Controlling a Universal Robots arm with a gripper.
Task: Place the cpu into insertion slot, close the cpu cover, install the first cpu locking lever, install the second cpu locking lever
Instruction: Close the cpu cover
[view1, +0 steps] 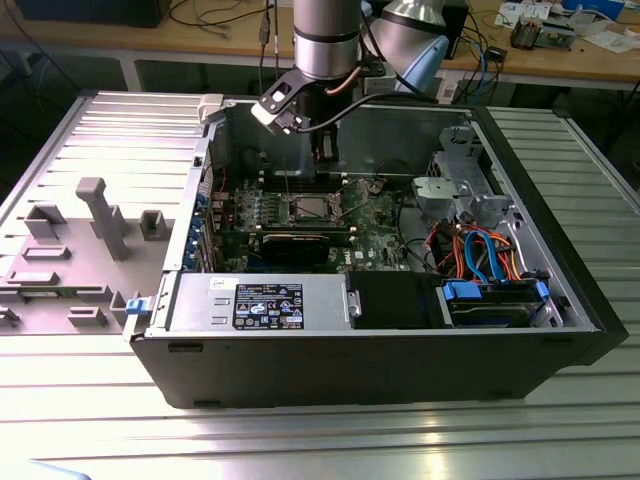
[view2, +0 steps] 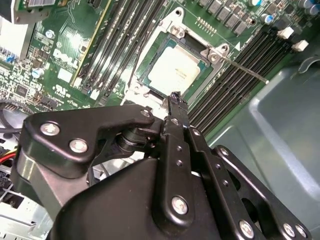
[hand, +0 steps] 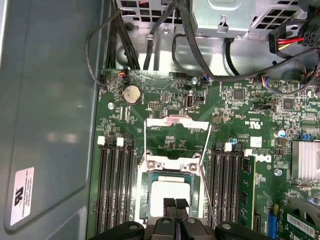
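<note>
The cpu (view2: 176, 70) lies flat in the insertion slot (hand: 150, 192), its pale metal face up, on the green motherboard (view1: 375, 215). The cpu (hand: 165, 190) is also seen in the first wrist view. The cpu cover (hand: 175, 121) stands swung open on the slot's far side from my fingers, its window showing board behind it. Two thin locking levers (hand: 204, 150) stick up beside the slot, and one lever (view2: 245, 70) shows as a bare rod. My gripper (hand: 175, 203) hovers just over the chip's near edge, fingers (view2: 175, 100) shut together with nothing between them. In the exterior view the gripper (view1: 324, 152) hangs inside the case.
Black memory slots (hand: 116, 185) flank the socket on both sides. The open computer case (view1: 190, 330) has a grey side wall (hand: 50, 115) close by. Cables (hand: 200, 55), a drive cage (view1: 470, 190) and a power supply (view1: 260, 303) surround the board.
</note>
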